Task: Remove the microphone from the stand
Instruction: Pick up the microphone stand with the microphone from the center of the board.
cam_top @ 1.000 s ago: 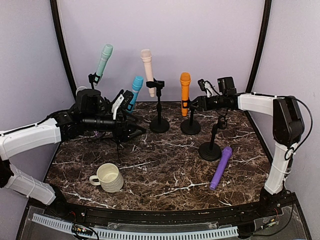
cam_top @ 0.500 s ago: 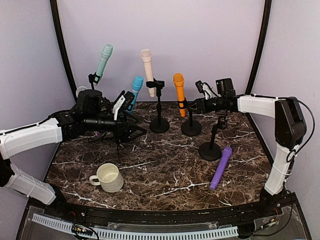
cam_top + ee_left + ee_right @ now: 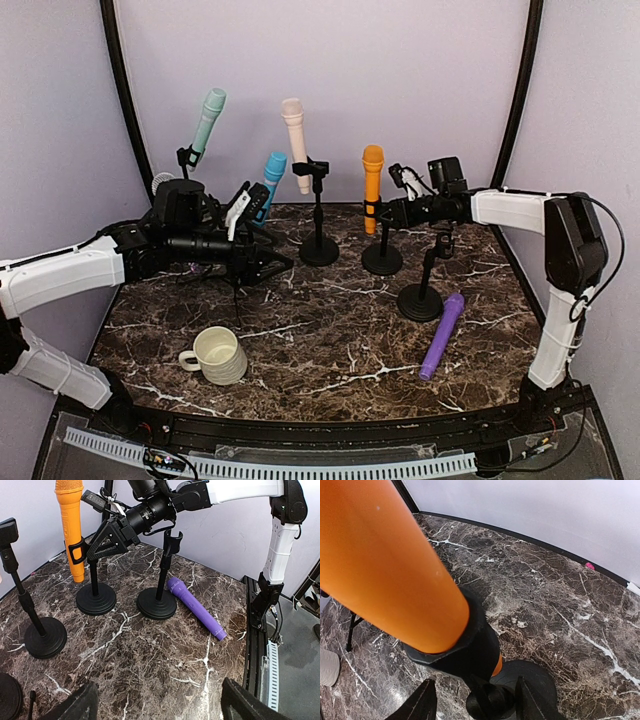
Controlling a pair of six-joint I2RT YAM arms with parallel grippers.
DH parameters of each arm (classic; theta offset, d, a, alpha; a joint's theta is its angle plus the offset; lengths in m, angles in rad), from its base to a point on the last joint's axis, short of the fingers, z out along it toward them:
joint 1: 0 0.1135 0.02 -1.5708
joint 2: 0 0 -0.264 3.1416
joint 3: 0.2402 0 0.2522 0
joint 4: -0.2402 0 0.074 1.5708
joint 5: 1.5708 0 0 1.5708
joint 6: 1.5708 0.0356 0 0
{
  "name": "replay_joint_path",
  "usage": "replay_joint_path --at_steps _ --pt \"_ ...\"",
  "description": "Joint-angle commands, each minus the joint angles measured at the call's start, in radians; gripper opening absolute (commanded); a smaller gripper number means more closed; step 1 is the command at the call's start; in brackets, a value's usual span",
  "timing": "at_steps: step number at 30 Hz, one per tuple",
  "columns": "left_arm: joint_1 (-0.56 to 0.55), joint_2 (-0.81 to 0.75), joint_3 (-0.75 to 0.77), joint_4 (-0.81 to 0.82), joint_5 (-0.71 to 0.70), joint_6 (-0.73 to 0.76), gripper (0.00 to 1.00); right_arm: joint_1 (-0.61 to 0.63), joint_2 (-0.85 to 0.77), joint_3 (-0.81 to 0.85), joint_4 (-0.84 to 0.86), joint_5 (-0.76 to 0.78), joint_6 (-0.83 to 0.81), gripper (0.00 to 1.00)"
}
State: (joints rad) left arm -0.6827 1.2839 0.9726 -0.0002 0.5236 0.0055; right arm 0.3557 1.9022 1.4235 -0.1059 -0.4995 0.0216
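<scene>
The orange microphone (image 3: 371, 180) stands upright in the black clip (image 3: 370, 208) of its round-based stand (image 3: 381, 257), at the far right of the marble table (image 3: 320, 330). It has not been lifted out. The right gripper (image 3: 477, 702) reaches in from the right at the height of that clip. In the right wrist view its two fingers (image 3: 425, 705) sit on either side of the stand's neck, just under the clip, with the orange body filling the frame above them. The jaws are partly open. A gap shows between the left-hand finger and the neck, and I cannot tell whether the other finger touches. Nothing is clamped.

The left gripper (image 3: 160, 707) hangs over the left half of the table with its fingers spread wide and nothing between them. Its camera looks across at the orange microphone.

Just near and right of the orange one's stand is an empty stand (image 3: 425, 280). A purple microphone (image 3: 441, 335) lies flat on the marble beside its base, on the right. Further left along the far side, a cream microphone (image 3: 295, 140) sits in the centre stand. A blue microphone (image 3: 270, 180) and a pale teal microphone (image 3: 207, 120) stand to its left. A cream mug (image 3: 217, 355) rests at the near left, well apart from all the stands
</scene>
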Motion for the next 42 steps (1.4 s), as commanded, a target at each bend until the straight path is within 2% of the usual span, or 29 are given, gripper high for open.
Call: replay_joint_path --at_steps 1,23,31,42 --pt "0.004 -0.003 -0.003 0.015 0.015 0.016 0.87 0.008 0.020 0.016 0.012 0.015 -0.014 0.52" --pt "0.004 0.024 -0.003 0.010 0.011 0.035 0.87 0.015 0.021 0.006 0.055 0.024 -0.051 0.22" --pt "0.005 0.030 -0.005 0.011 0.015 0.044 0.87 0.044 -0.044 -0.078 0.154 0.132 -0.052 0.00" --pt "0.005 -0.008 -0.025 0.036 -0.005 0.047 0.87 0.083 -0.172 -0.100 0.284 0.164 -0.022 0.00"
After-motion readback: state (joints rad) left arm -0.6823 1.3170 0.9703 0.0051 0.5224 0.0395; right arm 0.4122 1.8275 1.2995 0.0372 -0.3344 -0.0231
